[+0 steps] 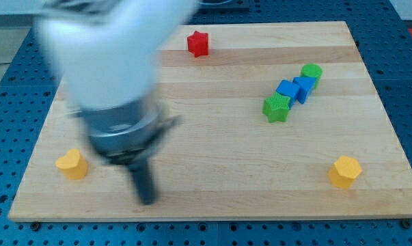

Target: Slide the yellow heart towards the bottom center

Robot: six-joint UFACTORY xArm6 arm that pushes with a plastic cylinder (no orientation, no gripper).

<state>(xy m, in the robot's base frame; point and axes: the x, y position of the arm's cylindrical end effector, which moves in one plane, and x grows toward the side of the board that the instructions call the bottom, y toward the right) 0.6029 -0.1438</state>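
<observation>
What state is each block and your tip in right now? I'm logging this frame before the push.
my tip: blurred, right of yellow heart, apart.
yellow heart: untouched, bottom left.
yellow hexagon: alone, bottom right.
red star: alone, top.
green and blue blocks: clustered diagonally.

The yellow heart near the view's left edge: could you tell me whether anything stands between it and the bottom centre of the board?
No block does. Only my tip, blurred, stands to the right of the yellow heart, roughly on that path.
</observation>
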